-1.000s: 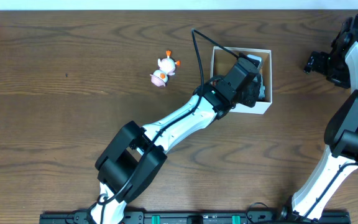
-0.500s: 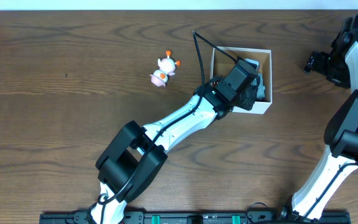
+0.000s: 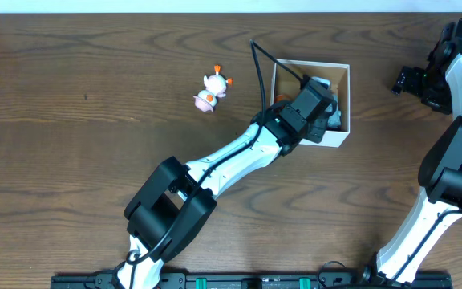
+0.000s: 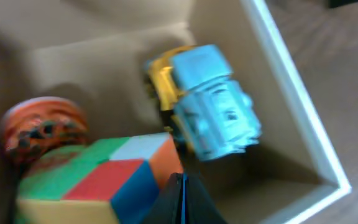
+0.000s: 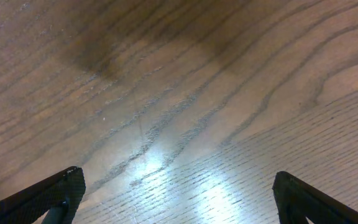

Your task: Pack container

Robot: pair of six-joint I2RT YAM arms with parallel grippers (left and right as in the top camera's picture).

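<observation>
Wooden table (image 3: 70,160) under container (image 3: 337,137) and small white toy (image 3: 212,87)

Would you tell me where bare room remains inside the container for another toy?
Inside the container, bare floor remains in the back corner, between the orange toy and the blue truck. The front is crowded by the multicoloured cube beside the truck.
</observation>
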